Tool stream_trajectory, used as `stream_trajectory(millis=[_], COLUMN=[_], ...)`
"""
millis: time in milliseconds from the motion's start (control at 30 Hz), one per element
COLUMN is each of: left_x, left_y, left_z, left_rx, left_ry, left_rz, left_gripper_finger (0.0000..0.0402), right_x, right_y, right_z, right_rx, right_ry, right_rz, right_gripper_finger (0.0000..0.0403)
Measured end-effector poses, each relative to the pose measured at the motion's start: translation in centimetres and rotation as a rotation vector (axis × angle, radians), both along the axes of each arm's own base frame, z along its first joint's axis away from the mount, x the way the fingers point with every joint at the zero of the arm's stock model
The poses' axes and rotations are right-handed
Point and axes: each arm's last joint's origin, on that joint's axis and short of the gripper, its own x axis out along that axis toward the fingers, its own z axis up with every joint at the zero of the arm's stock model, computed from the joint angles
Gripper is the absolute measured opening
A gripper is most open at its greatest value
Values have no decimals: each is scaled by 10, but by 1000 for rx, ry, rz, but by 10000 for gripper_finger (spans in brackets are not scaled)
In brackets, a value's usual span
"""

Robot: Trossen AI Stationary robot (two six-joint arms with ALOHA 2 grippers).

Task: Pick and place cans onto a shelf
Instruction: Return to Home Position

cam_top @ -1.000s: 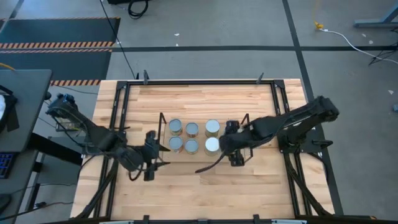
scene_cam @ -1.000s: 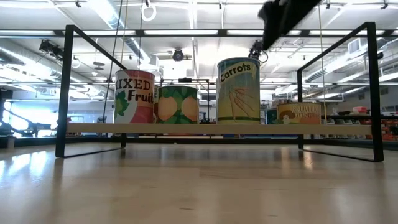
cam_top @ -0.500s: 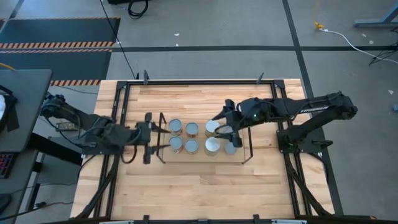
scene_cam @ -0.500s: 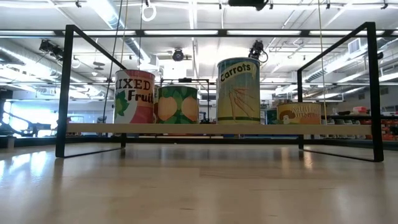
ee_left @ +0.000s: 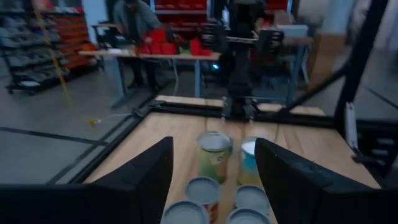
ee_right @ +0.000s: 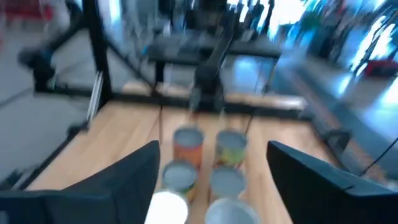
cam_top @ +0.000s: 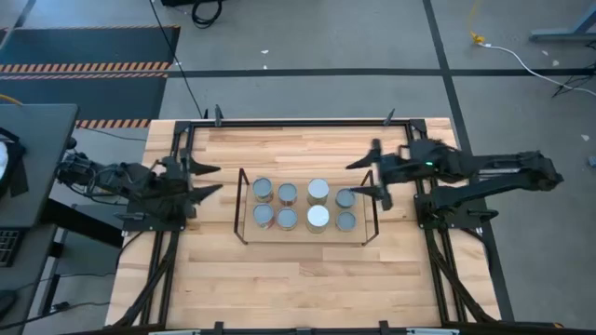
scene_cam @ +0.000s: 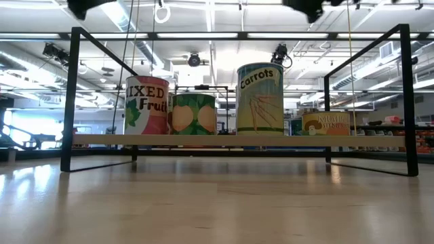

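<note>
Status: placement looks finished. All eight cans (cam_top: 318,217) sit inside the shelf (cam_top: 307,243), two rows of four, tops up, none tipped as far as the high view shows. No can on the bare surface (cam_top: 307,288) outside the shelf.

Low view agrees: Mixed Fruit can (scene_cam: 146,105), green can (scene_cam: 193,113), Carrots can (scene_cam: 260,98) and a short tan can (scene_cam: 325,123) stand upright on the shelf board (the other four are hidden behind these, so can't vouch for them from that angle).

left gripper (cam_top: 207,179): off the shelf's left end, clear of the frame. Jaws spread wide, nothing between them. The left wrist view looks past empty jaws at the cans.

right gripper (cam_top: 361,177): just beside the shelf's right end frame. Jaws wide apart too, empty.

Both show only as dark bits at the top edge of the low view, so I judge them above can height.

What's left, my read: no picking, no placing. The only job is parking both arms at home. The left gripper has free space around it. The right gripper is the one to watch. It's the nearer of the two to the shelf, so it wants to go up and away from the end frame and the nearest can, not sideways through them. A bump there could shove a can out of line.
</note>
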Motion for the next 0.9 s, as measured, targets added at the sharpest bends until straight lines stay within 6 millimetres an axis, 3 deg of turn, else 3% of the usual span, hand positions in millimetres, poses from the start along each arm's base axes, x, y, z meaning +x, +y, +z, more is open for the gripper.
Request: stream_trajectory(millis=[233, 400, 667, 900], left_x=[-24, -27, -20, -14], left_y=[10, 11, 9, 6], left_z=[-34, -53, -75, -95], left_rx=[-37, -53, -65, -89], left_ry=[-116, -146, -154, -123], left_rz=[44, 41, 45, 48], left_gripper_finger=[231, 215, 136, 45], right_x=[-53, -78, -100, -107], right_y=[0, -1, 0, 0], right_z=[-33, -53, -81, -100], right_rx=[95, 145, 149, 168], right_ry=[-222, -295, -405, -463], right_rz=[-52, -119, -110, -103], right_gripper_finger=[223, 197, 178, 138])
